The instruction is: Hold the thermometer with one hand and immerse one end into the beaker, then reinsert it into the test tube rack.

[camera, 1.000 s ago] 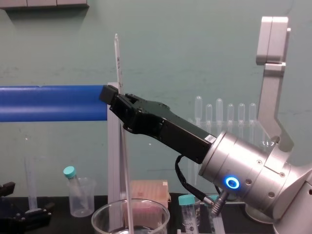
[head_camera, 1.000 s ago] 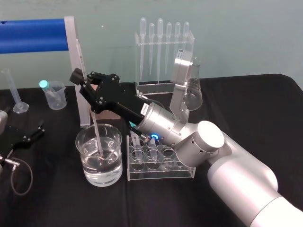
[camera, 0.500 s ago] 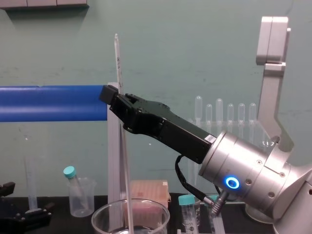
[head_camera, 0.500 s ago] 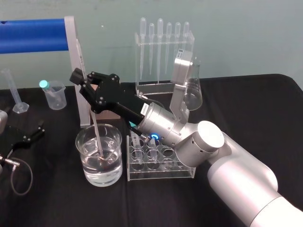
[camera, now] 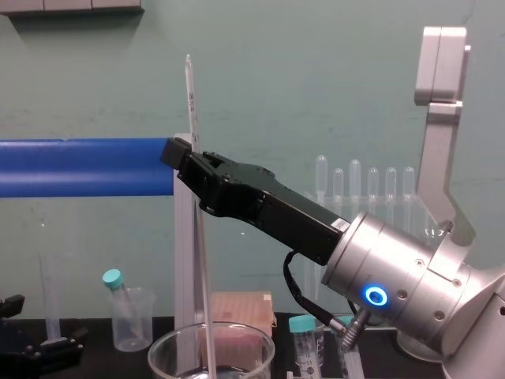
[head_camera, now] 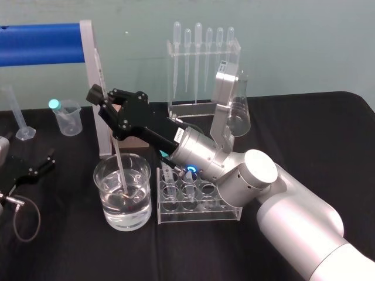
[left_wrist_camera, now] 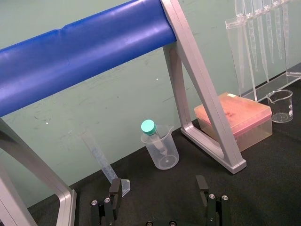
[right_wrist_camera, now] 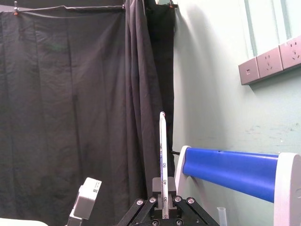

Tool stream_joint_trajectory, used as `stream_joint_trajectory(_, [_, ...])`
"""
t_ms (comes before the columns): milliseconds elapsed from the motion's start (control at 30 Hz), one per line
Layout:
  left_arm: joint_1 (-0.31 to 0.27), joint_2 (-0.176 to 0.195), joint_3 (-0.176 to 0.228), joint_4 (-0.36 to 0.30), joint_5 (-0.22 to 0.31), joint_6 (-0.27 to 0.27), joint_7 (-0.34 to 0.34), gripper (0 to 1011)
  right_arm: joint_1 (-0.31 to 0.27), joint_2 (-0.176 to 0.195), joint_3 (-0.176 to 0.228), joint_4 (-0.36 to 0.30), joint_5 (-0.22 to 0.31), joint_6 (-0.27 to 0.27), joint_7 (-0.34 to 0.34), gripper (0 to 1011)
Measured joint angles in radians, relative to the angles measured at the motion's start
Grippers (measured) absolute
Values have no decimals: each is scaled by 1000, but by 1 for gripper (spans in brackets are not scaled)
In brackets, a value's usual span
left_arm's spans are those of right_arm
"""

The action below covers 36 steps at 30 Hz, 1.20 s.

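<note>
One end of the thermometer is dipped into the water in the beaker. The rod is clamped partway up between the closed fingers of the right gripper, so a long upper part stands free above the grip, close beside the white post of the blue-barred frame. The left gripper is parked on the black table at the left, fingers apart, with nothing held.

Several things could go wrong from here. If the rod is pushed lower, the bulb could be pressed against the glass bottom and cracked. If it is swung sideways before being raised far enough, the lower end could be caught on the thick rim, and the beaker could be tipped or dragged and water spilled.

Because the smooth, wet rod is held at a single narrow pinch, it could be twisted or slid in the grip by any knock. The tall upper part could be struck against the frame post as the wrist is turned.

The rack stands just beside the beaker on its right, under the gripper's own wrist. Its holes are narrow, and at least one seems to be taken by a capped tube. A slightly tilted rod could therefore be jammed on a hole's edge, bent or snapped, or the light rack could be shoved.
</note>
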Motion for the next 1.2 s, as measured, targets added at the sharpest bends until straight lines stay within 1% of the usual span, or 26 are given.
stream_joint_trajectory(567, [0,0,0,0,0,0,0,1008,0,0,0,0,0,0,0,55])
stream_joint_trajectory(667, [0,0,0,0,0,0,0,1008,1,-1,0,1,7,-2,15,55])
stream_joint_trajectory(800, [0,0,0,0,0,0,0,1008,2,-4,5,-3,27,-21,44,56])
stream_joint_trajectory(900, [0,0,0,0,0,0,0,1008,0,-4,12,-25,43,-38,62,55])
stream_joint_trajectory(933, [0,0,0,0,0,0,0,1008,-1,-1,14,-42,46,-43,64,56])
stream_joint_trajectory(1100, [0,0,0,0,0,0,0,1008,-5,15,24,-102,48,-59,62,55])
stream_joint_trajectory(1200, [0,0,0,0,0,0,0,1008,-6,23,36,-142,63,-71,61,55])
